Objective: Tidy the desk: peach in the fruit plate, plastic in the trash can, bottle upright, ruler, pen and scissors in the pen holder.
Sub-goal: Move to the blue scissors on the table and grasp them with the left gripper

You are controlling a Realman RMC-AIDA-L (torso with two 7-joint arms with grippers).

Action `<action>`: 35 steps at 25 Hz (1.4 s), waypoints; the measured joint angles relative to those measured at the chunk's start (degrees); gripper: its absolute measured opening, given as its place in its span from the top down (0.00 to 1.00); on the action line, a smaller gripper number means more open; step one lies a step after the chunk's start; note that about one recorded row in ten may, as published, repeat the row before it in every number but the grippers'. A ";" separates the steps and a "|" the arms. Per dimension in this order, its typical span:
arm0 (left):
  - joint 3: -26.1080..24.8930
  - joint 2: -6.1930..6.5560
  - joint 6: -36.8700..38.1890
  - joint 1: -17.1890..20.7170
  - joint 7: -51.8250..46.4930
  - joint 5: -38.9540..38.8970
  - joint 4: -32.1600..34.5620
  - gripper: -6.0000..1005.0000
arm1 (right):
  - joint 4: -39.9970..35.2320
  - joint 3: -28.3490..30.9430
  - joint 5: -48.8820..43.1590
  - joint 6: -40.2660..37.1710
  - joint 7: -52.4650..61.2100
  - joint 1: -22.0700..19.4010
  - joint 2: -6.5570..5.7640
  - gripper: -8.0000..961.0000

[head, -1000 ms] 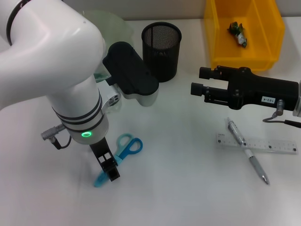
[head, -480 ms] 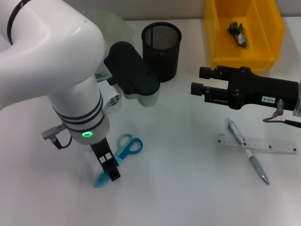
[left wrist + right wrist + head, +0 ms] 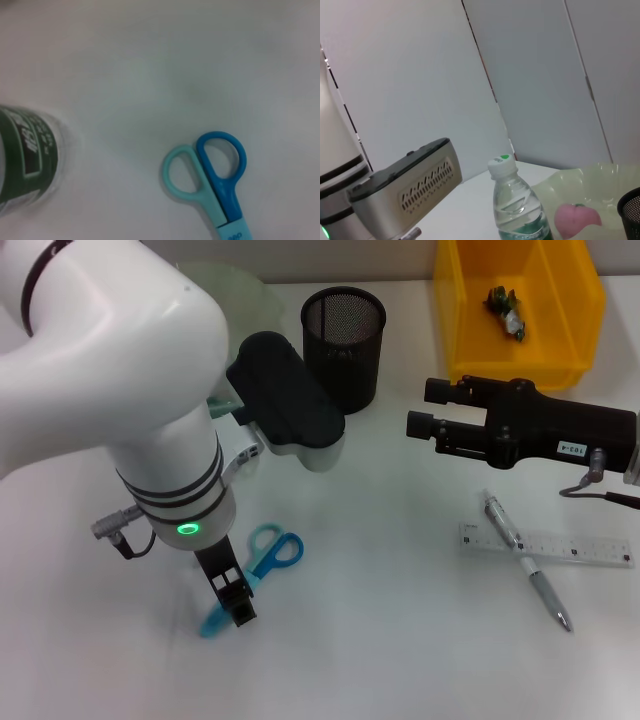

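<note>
The left gripper [image 3: 238, 602] is down at the table surface, its dark fingers set over the blade end of the scissors [image 3: 255, 569]. The head view suggests the fingers bracket the blades, but whether they are clamped on them cannot be told from this angle. The scissors lie flat, light-blue and dark-blue handle loops pointing away from the gripper toward the table centre. The left wrist view shows both loops side by side and the start of the blades, but none of the gripper's own fingers; it also shows the green-labelled bottle [image 3: 27, 160] near the scissors.

The right gripper [image 3: 428, 410] hovers above the table, pointing toward the robot's left, with nothing between its fingers; they are partly open.

The bottle is mostly hidden behind the left arm in the head view. The right wrist view shows it upright [image 3: 516, 202], with the peach [image 3: 576, 216] lying in the pale green fruit plate [image 3: 600, 182] just beside it.

The black mesh pen holder [image 3: 343, 336] stands upright next to the plate. The yellow trash can [image 3: 520, 310] contains a piece of plastic [image 3: 506, 311]. The pen [image 3: 524, 560] lies diagonally across the ruler [image 3: 546, 544], under the right arm.
</note>
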 joint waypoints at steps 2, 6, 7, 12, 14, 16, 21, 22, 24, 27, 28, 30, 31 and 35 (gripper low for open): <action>0.20 0.00 0.05 -0.03 0.00 -0.03 0.00 0.17 | 0.00 0.01 0.04 0.00 0.00 0.00 -0.01 0.32; 1.15 0.00 0.20 -0.26 -0.02 -0.10 -0.18 0.17 | 0.00 0.02 0.06 0.00 0.00 0.00 -0.03 0.32; 1.87 0.00 0.31 -0.36 -0.04 -0.30 -0.36 0.17 | 0.00 0.02 0.07 0.00 0.00 0.00 -0.03 0.32; 2.24 0.00 0.38 -0.36 -0.05 -0.87 -0.16 0.48 | 0.05 0.02 0.10 0.00 0.00 0.00 -0.03 0.32; 2.26 0.00 0.38 -0.36 -0.06 -0.87 -0.14 0.49 | 0.05 0.02 0.10 0.00 0.00 0.00 -0.03 0.32; 2.30 0.00 0.38 -0.37 -0.06 -0.87 -0.15 0.49 | 0.05 0.02 0.10 0.00 0.00 0.00 -0.03 0.32; 2.76 0.00 0.47 -0.43 -0.07 -0.95 -0.14 0.50 | 0.12 0.02 0.10 0.00 0.00 0.00 -0.03 0.32; 2.78 0.00 0.48 -0.43 -0.08 -1.03 -0.08 0.50 | 0.12 0.02 0.10 0.00 0.00 0.00 -0.03 0.32; 2.80 0.00 0.53 -0.42 -0.12 -1.46 0.12 0.51 | 0.09 0.02 0.10 0.00 0.00 0.00 -0.03 0.32; 2.80 0.00 0.55 -0.47 -0.13 -1.53 0.12 0.53 | 0.03 0.02 0.10 0.00 0.00 0.01 -0.03 0.32; 2.80 0.00 0.55 -0.47 -0.13 -1.53 0.12 0.53 | 0.02 0.02 0.10 0.00 0.00 0.00 -0.03 0.32; 2.86 0.00 0.55 -0.51 -0.14 -1.53 -0.04 0.55 | 0.01 0.02 0.10 0.00 0.00 0.00 -0.03 0.32; 2.86 0.00 0.55 -0.51 -0.14 -1.53 -0.04 0.55 | 0.01 0.02 0.10 0.00 0.00 0.01 -0.03 0.32; 2.88 0.00 0.52 -0.55 -0.15 -1.54 0.02 0.58 | 0.00 0.02 0.10 0.00 0.00 0.00 -0.03 0.32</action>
